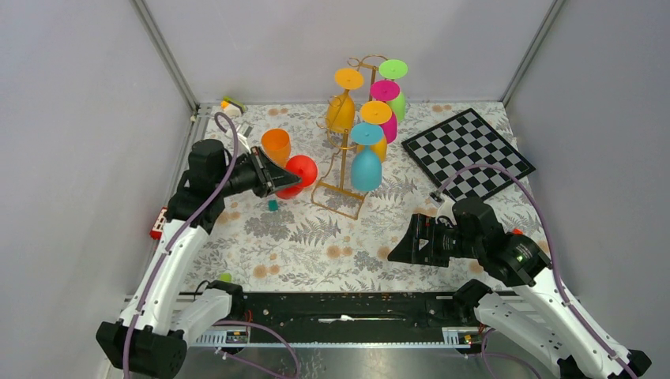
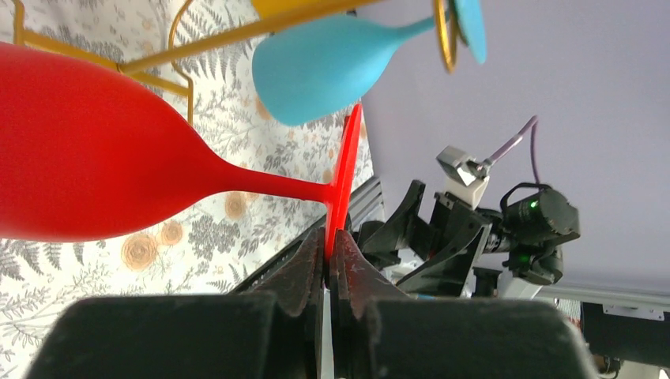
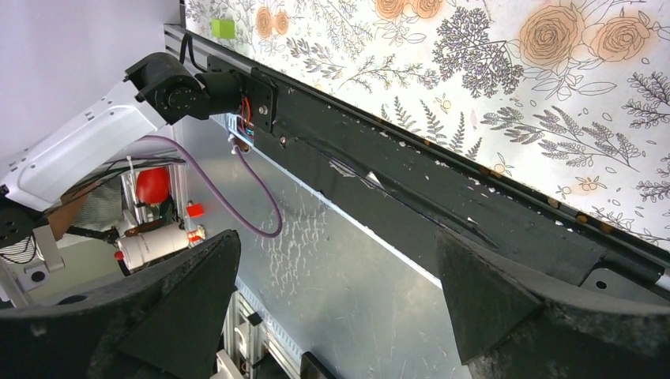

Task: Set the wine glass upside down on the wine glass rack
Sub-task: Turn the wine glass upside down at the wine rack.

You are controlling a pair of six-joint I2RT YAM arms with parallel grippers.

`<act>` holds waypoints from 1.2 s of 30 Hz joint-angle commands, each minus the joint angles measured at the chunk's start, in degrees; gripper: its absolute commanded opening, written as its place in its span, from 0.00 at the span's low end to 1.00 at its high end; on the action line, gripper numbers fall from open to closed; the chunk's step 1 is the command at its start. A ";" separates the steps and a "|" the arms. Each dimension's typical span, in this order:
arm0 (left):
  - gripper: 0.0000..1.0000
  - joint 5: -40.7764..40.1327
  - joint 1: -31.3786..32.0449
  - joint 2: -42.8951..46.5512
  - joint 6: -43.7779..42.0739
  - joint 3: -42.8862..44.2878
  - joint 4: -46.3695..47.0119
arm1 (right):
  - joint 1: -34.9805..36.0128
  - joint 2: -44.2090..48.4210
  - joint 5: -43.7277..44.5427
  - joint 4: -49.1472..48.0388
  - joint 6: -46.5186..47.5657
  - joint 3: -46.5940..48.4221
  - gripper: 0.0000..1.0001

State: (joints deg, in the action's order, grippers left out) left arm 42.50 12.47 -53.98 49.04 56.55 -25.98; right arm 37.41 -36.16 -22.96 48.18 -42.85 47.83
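Observation:
My left gripper (image 1: 280,178) is shut on the foot of a red wine glass (image 1: 303,170) and holds it upside down, just left of the gold wire wine glass rack (image 1: 341,192). In the left wrist view the red bowl (image 2: 87,158) fills the left, and the thin red foot is pinched between my fingertips (image 2: 310,272). The rack wire (image 2: 237,33) and a blue glass (image 2: 324,67) hanging on it lie just beyond. Several coloured glasses hang upside down on the rack, the blue one (image 1: 366,163) nearest. My right gripper (image 1: 397,245) is open and empty, also in its wrist view (image 3: 340,272).
An orange glass (image 1: 276,145) stands on the floral cloth behind the red one. A small teal block (image 1: 272,204) lies below my left gripper. A checkerboard (image 1: 468,153) lies at the back right. A green block (image 1: 225,277) sits by the near rail (image 3: 442,197).

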 commanded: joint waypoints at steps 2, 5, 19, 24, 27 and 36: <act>0.00 2.13 -2.96 -1.23 3.59 4.80 8.64 | 0.21 -0.41 1.14 -0.01 1.84 1.93 1.00; 0.00 1.29 -3.69 -1.62 6.11 5.00 12.84 | 0.13 -0.99 1.12 -0.12 2.20 2.13 1.00; 0.00 0.30 -5.25 -9.11 21.04 8.53 28.33 | 0.20 -1.09 1.03 -0.16 2.62 1.70 1.00; 0.00 -0.49 -5.26 -11.50 25.16 9.50 32.39 | 0.15 -0.43 1.16 -0.27 2.03 1.04 1.00; 0.00 -1.90 -5.26 -11.97 25.24 9.91 32.67 | 0.15 -0.23 0.91 -0.20 1.98 1.06 1.00; 0.00 -3.56 -5.26 -14.48 26.45 10.86 33.22 | 0.20 -0.53 0.54 -0.31 2.26 0.71 1.00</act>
State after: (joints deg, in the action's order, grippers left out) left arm 40.32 7.53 -67.29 74.15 64.07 2.17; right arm 37.41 -36.49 -22.96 48.18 -41.21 47.83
